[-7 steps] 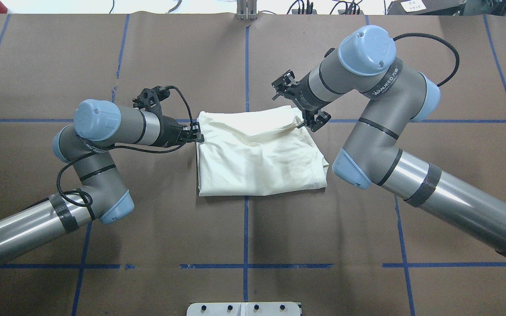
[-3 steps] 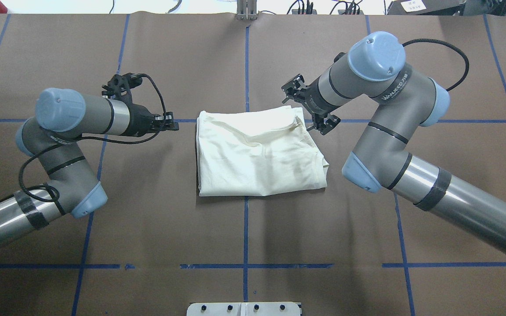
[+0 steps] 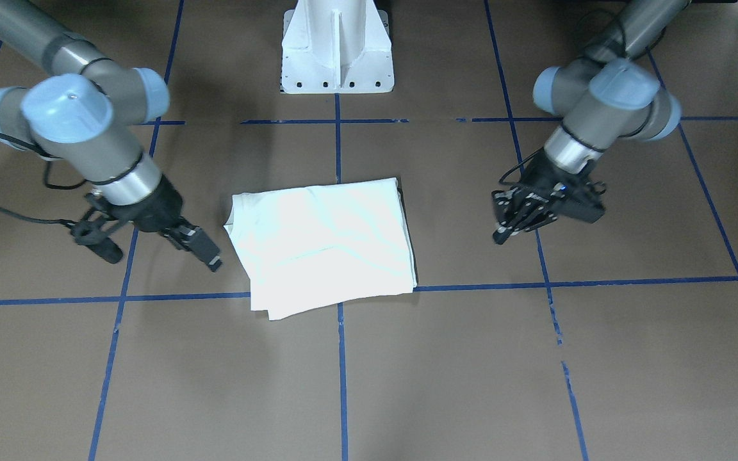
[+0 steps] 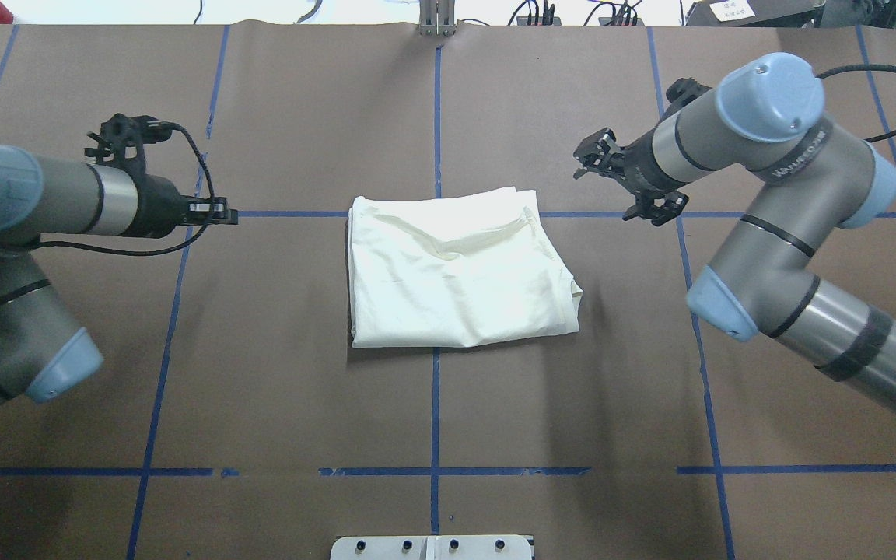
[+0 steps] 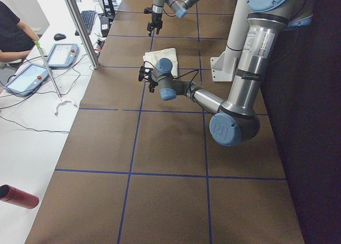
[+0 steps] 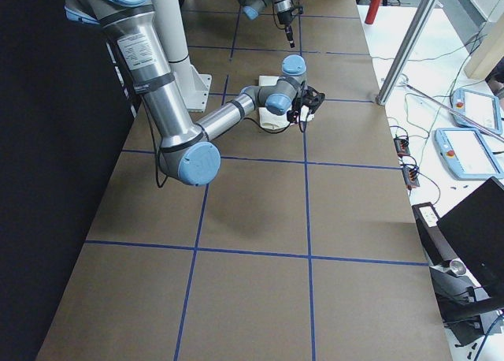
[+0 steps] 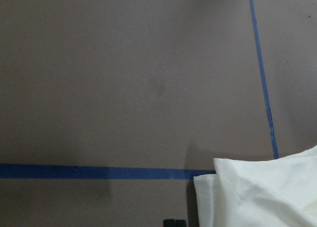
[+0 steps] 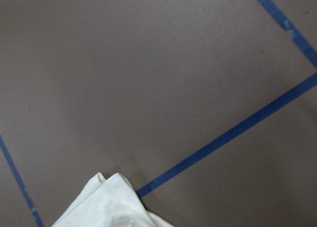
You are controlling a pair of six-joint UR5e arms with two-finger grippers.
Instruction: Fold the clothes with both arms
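Looked like you were basically done: shirt [image 4: 456,272] lay folded mid-frame, left gripper [image 4: 221,212] and right gripper [image 4: 652,213] empty off to each side, fingers spread or clenched, couldn't tell.

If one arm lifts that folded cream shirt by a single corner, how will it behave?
Probably floppy: the shirt shows soft creases and loose layered edges, so lifting one corner would likely let the fold fall open. It looks like light, thin cloth. Pushed across the brown table, it would likely bunch rather than slide whole.
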